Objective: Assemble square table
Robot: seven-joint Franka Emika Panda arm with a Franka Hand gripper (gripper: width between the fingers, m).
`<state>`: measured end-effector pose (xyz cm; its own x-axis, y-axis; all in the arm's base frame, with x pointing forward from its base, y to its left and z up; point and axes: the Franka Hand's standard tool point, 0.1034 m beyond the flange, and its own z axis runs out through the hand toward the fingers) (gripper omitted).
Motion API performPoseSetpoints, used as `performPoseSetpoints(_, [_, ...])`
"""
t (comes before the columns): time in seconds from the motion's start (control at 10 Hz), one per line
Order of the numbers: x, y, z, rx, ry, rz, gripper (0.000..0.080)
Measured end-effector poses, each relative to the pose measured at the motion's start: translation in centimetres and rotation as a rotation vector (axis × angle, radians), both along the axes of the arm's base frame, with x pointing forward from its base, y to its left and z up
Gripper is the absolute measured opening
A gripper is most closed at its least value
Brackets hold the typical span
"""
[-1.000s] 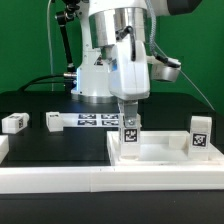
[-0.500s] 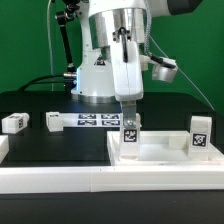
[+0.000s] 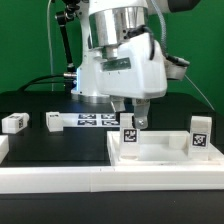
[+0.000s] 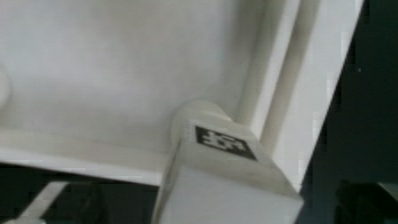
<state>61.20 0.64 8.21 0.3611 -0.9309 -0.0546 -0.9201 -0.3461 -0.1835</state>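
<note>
Lying flat on the black bench, the square table's slab is a broad white plastic plate, smooth and matt, with a raised rim along its edges. The first leg, a short white squared block with a black-and-white tag on its face, stands upright on the slab by the corner at the exterior view's left. The wrist view shows it tucked close against the inside of the rim. The second leg, of the same blocky shape, stands upright at the slab's far side on the exterior view's right. The third leg and fourth leg sit on the bare bench, well apart from the slab. Between them and the slab lies the thin flat marker board. A long white rail runs along the front. The gripper hangs over the first leg, its light grey fingers spread to either side of the leg's top, pinching nothing.
</note>
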Motion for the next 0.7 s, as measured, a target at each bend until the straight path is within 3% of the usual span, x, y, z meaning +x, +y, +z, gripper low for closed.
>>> performPoseSetpoints(0.5, [-0.02, 0.0, -0.03, -0.057, -0.04, 0.358, 0.0648])
performPoseSetpoints(0.7, [-0.07, 0.19, 0.04, -0.112, -0.029, 0.575, 0.0648])
